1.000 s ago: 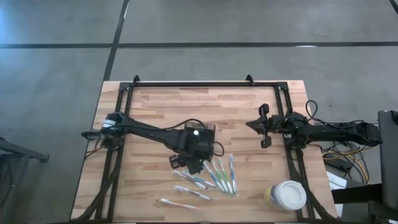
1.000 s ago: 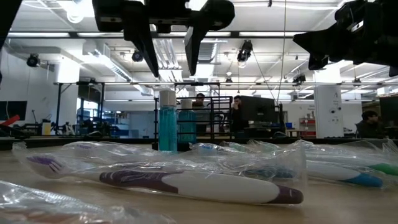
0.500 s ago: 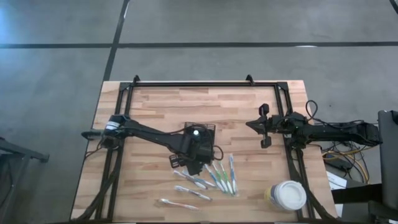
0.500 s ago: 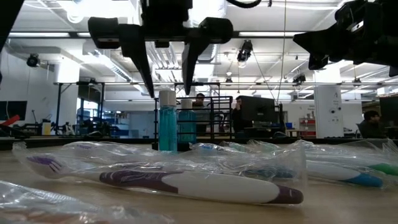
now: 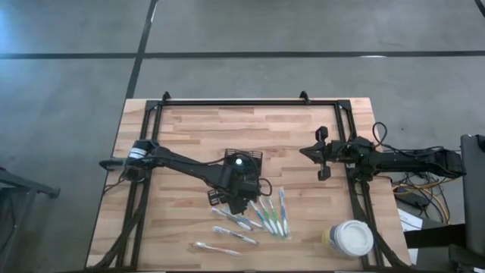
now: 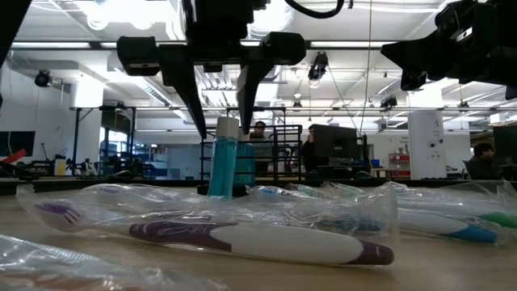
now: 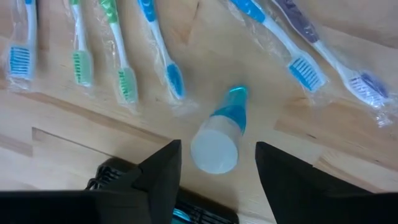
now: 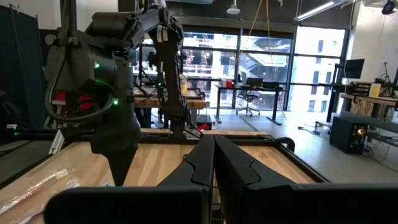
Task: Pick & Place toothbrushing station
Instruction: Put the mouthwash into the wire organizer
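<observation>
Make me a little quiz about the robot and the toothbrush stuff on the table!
1. True or false: the right gripper is holding a toothbrush.
2. Pick one: what stands between the open jaws of the left gripper? A) the teal bottle B) a wrapped toothbrush C) nothing
3. Fill in the word: the round white tub sits on the ____ arm's side of the table.

Key: 1 false, its jaws are shut on nothing. 2 A. 3 right.
</observation>
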Controlling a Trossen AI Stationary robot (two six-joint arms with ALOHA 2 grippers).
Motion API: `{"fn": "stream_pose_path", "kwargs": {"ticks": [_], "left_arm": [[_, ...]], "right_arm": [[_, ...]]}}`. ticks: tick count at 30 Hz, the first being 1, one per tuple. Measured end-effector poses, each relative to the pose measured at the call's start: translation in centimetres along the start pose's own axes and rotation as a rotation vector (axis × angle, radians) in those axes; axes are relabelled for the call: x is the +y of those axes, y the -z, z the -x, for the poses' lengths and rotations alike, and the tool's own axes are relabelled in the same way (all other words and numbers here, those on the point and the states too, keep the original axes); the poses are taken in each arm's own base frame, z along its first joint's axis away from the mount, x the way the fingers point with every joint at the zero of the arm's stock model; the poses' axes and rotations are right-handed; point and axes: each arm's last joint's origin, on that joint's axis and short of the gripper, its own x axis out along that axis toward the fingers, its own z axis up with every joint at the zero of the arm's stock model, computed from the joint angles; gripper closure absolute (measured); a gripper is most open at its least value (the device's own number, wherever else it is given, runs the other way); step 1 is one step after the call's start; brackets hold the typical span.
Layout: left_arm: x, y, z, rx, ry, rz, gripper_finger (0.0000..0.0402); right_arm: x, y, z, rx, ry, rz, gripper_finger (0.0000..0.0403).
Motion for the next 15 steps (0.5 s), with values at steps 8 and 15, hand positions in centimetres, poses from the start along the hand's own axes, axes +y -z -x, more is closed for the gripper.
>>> {"fn": "stream_pose_path", "kwargs": {"ticks": [8,15], "left_arm": [[-0.02,-0.02,0.00,0.001,0.001,0.000,0.0213],[-0.09,0.02,0.00,0.003,0.009,-0.009,0.0229]], "right_arm": [[0.00,0.00,0.00,0.000,0.000,0.000,0.0394],[0.00,0.00,0.00,0.000,0.000,0.004,0.0394]]}}
